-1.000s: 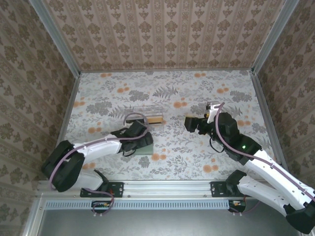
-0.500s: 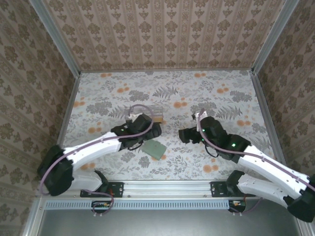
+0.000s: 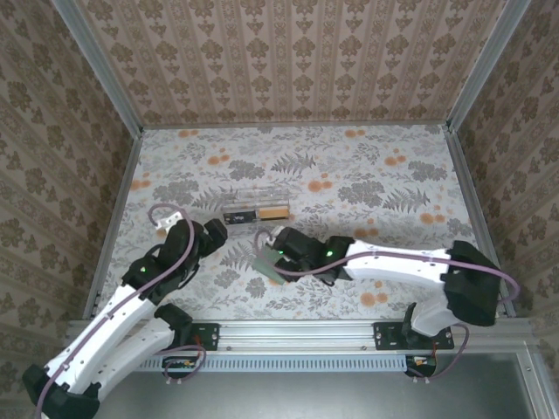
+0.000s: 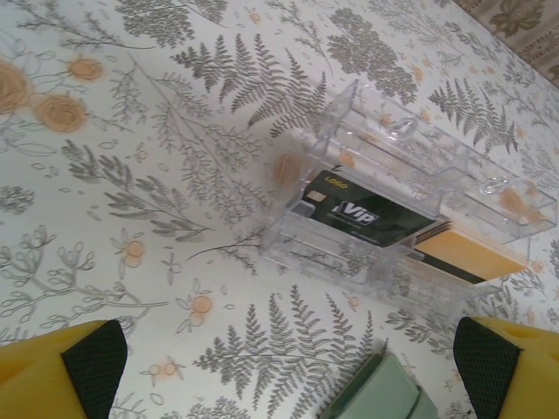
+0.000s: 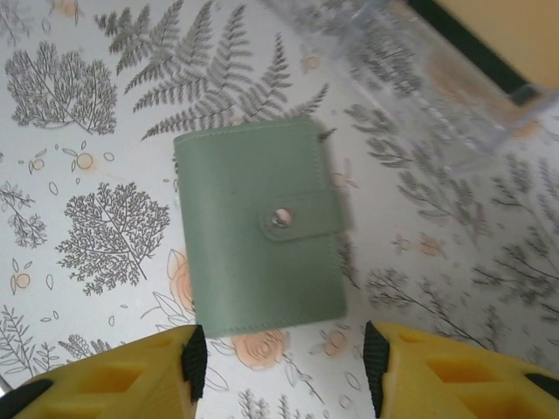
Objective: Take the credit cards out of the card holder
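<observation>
Card holder (image 5: 260, 237) lies flat on the flowered table (image 3: 393, 157), closer to the near edge than the far one and a little left of the middle. It is closed, with the snap strap fastened across its front.

The right gripper (image 3: 269, 255) hangs over the holder's near end. Seen from its wrist, the fingers (image 5: 188, 367) stand apart with the black pads just outside the holder's two long sides. Nothing is clamped between them. The pad on the right in that view does not touch the holder; whether the one on the left does cannot be told.

The left gripper (image 3: 215, 234) sits just left of the holder, well above the table surface. Its fingers (image 4: 87, 367) are spread wide and hold nothing.

A clear plastic box (image 4: 402, 205) rests just beyond the holder, toward the far edge. Inside it are a black card (image 4: 367, 218) marked VIP and an orange card (image 4: 472, 257). One corner of the holder shows near the box in the left wrist view, and the two are apart.
</observation>
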Controlling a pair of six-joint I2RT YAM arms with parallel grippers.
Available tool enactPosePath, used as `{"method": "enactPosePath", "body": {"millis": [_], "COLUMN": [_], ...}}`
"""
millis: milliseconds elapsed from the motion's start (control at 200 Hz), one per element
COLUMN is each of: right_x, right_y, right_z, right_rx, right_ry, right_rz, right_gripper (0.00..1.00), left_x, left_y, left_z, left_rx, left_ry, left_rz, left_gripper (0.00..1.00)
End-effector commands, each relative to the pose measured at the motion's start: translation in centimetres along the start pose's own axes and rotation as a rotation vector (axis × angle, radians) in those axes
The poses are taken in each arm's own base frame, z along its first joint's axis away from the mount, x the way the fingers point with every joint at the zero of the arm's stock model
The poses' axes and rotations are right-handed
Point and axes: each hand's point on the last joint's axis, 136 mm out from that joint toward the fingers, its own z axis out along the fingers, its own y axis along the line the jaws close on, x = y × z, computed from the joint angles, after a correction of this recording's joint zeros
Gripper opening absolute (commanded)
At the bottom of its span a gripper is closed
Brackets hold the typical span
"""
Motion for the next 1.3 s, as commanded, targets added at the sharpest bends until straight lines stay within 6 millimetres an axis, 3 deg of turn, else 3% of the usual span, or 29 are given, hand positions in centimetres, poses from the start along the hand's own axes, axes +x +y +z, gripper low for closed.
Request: {"method": "enactPosePath", "body": {"millis": [0,350,705,930,1020,1290], "right_x": [-0.1,0.1,1.6,0.8,0.3,-1.1], "right_y": [0.3,1.3,0.0,0.1,0.1,-0.1], "right_z": [1.4,6.4,8.9,8.1,7.3,4.0], "right_rx": [0.029,0.033,0.031,0.006,-0.001,-0.022], "right_ry": [0.057,0.160,0.221,0.194,0.173,0.098], "right_rz": [-0.089,-0.168,-0.139,-0.107,-0.088,0.009], "right_gripper": [0.50,0.45,0.43,0.09,0.00,0.00], "left_x": [1.0,1.9,2.3,2.4,2.5,3.4], "left_y": [1.7,2.2,2.5,2.5,2.6,1.8], "left_z": [0.2,0.7,0.8,0.9,0.9,1.4], "left_rx": [-0.048,-0.061,-0.060,-0.058,-0.058,-0.008], "left_ry": [0.029,0.064,0.072,0.076,0.078,0.113], "left_rz": [0.037,0.046,0.040,0.039,0.039,0.034], "left_gripper": [1.00,1.00,1.00,1.00,1.00,1.00]}}
